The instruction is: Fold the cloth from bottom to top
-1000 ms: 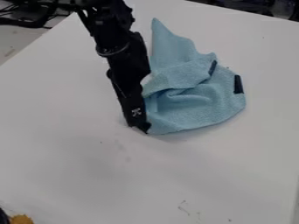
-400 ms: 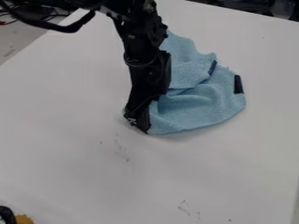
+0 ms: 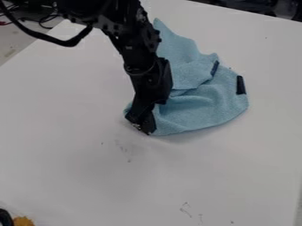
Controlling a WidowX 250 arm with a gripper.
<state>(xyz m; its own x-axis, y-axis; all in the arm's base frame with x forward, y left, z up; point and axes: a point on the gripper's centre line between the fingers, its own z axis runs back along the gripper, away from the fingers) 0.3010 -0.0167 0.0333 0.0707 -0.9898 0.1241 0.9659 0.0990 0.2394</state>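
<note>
1. Camera view, arm: the black arm [image 3: 141,59] enters from the far edge, left of centre, and slants down towards the near side. A black cable [image 3: 70,43] hangs in a curve at its left.
2. Gripper [image 3: 143,128]: pointed down at the near left corner of the cloth [image 3: 203,103], with a little of the fabric visible along its left side. State of the pincer: I cannot tell whether it is spread, pressed together or pinching fabric.
3. Cloth: light blue, rumpled, lying on the far half of the white table [image 3: 70,145], mostly right of the gripper. One peak points to the far side; a layer lies folded across the middle, with creases on its near side. The near edge runs in a curve up to the right.
4. Markings on cloth: one dark strip [image 3: 214,68] by the middle fold, a second dark strip [image 3: 240,85] at the right edge.
5. Surroundings: an orange-yellow object [image 3: 23,221] at the near left corner, a black object [image 3: 5,217] just beside it. Thin marks [image 3: 186,210] on the table, near side, right of centre.
</note>
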